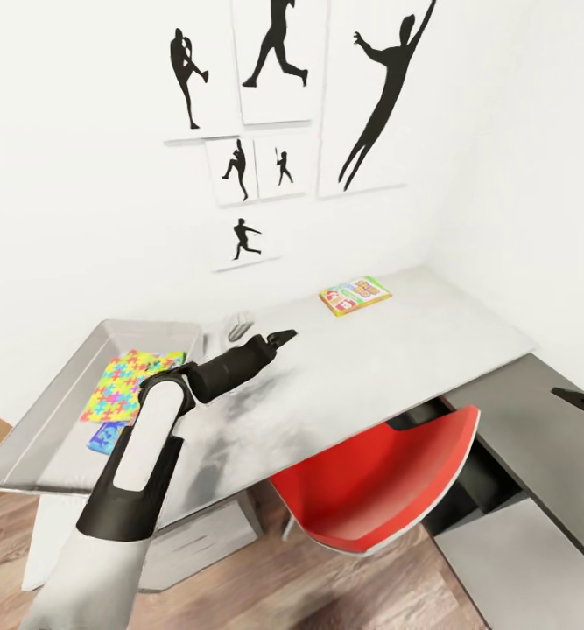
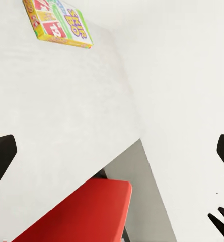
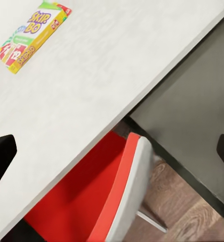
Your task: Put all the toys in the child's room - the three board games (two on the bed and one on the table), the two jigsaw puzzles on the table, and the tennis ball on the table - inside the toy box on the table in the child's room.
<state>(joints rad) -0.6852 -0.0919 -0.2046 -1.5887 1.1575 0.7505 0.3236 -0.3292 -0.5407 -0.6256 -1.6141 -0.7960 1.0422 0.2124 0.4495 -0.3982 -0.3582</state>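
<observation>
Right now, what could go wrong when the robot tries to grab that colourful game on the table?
The board game lies flat near the table's far wall side, so the open left gripper might push it along instead of gripping it. The red chair sits tucked under the table edge, so the robot's base could bump it when leaning closer.

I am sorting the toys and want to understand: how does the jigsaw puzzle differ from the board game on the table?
The jigsaw puzzle lies inside the toy box; the board game lies on the bare table. The puzzle shows small interlocking pieces; the game is a printed box. Both are flat and multicoloured.
</observation>
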